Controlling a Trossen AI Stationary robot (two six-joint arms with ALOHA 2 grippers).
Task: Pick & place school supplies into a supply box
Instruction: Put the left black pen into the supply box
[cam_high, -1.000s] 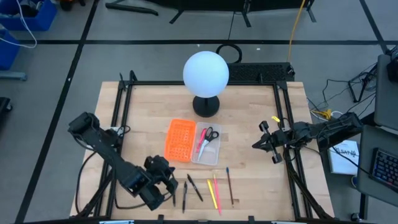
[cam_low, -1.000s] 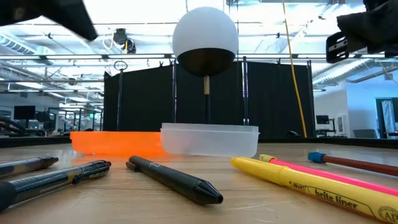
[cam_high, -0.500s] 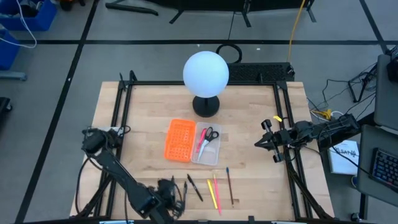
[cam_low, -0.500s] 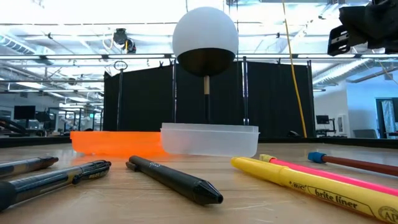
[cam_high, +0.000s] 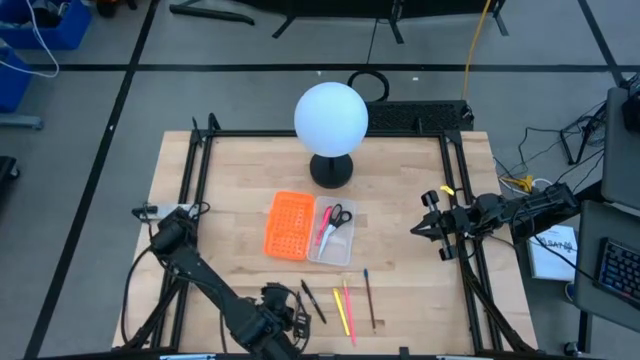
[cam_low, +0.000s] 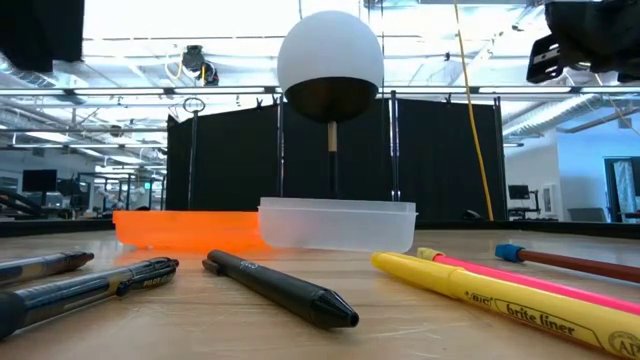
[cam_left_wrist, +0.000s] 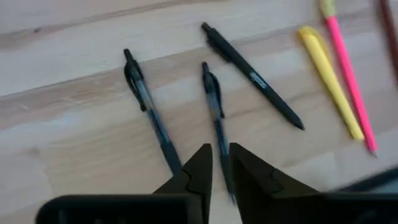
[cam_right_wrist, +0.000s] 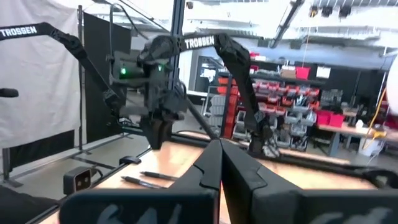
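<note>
Pens (cam_high: 318, 301) lie in a row near the table's front edge, with the box (cam_high: 333, 235) farther back. Left gripper (cam_left_wrist: 219, 167) hovers over a black pen (cam_left_wrist: 216, 111), jaws barely parted; too narrow a gap could knock it aside. Right gripper (cam_high: 421, 229) waits closed at right.

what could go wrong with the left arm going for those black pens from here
The left gripper hangs over two clear-barrelled black pens lying close side by side; with only a narrow gap between its fingers, it may catch both or nudge one away. The matte black pen sits near enough to get knocked. The supply box already holds scissors, so a dropped pen could land across them.
</note>
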